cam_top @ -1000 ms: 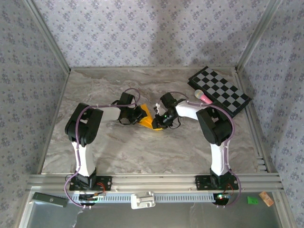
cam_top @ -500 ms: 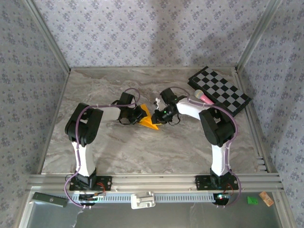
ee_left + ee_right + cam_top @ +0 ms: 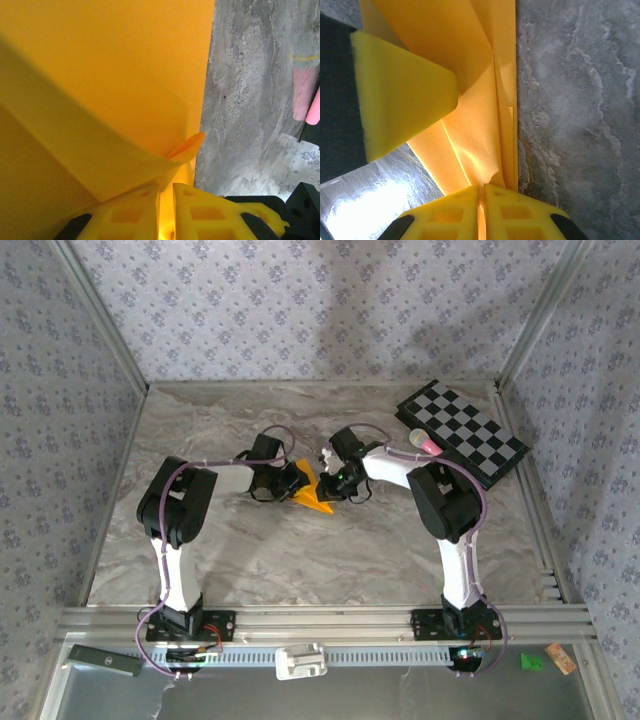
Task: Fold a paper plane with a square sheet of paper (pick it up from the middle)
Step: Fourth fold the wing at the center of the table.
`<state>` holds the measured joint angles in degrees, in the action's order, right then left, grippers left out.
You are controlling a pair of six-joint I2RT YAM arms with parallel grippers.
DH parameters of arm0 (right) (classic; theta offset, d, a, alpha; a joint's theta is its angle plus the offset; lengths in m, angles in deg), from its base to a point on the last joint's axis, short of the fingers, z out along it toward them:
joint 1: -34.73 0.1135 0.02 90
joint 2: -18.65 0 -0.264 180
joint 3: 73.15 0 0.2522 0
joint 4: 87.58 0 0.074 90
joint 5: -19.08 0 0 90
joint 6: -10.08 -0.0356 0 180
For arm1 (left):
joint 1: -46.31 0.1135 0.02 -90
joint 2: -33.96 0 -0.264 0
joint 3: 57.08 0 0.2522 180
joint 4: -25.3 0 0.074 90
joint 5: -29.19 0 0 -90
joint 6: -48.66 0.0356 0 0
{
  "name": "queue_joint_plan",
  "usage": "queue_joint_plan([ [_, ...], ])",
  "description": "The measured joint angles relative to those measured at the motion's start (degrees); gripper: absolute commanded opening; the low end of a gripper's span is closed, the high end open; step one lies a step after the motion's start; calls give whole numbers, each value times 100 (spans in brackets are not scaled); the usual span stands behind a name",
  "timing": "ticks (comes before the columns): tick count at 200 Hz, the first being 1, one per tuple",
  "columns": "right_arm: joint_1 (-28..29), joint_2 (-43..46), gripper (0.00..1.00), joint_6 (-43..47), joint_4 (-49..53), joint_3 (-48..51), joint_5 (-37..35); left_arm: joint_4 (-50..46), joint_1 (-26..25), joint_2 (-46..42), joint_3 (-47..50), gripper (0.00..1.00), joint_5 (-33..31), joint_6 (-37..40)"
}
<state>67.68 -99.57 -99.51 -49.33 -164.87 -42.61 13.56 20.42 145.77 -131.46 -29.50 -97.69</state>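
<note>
The orange-yellow sheet of paper (image 3: pixel 313 496), folded into a pointed wedge, hangs just above the marble tabletop at mid-table between both arms. My left gripper (image 3: pixel 291 483) pinches its left side. In the left wrist view the paper (image 3: pixel 110 75) runs down between the left gripper's (image 3: pixel 166 189) shut yellow fingers. My right gripper (image 3: pixel 338 482) holds the right side. Its wrist view shows the creased, layered paper (image 3: pixel 470 135) entering the right gripper's (image 3: pixel 482 190) shut fingers. A yellow finger (image 3: pixel 405 105) of the left gripper presses the same paper there.
A black-and-white checkered board (image 3: pixel 462 430) lies at the back right, with a pink-tipped stick (image 3: pixel 426 444) at its near-left edge, close behind the right arm. Patterned walls enclose three sides. An aluminium rail (image 3: pixel 320 620) runs along the near edge.
The right gripper has shifted slightly back and left toward the left gripper and closed tighter on the paper. The paper now looks narrower and more pointed. The left arm has stayed put.
</note>
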Motion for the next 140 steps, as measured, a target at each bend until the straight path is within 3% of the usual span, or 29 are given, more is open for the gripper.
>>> queue_joint_plan([
  [84, 55, -9, 9, 57, 118, -66, -208, 109, -146, -254, 175, 10, 46, 236],
  [140, 74, -20, 9, 125, 175, -103, -267, -330, -188, 7, -57, 9, 11, 450],
])
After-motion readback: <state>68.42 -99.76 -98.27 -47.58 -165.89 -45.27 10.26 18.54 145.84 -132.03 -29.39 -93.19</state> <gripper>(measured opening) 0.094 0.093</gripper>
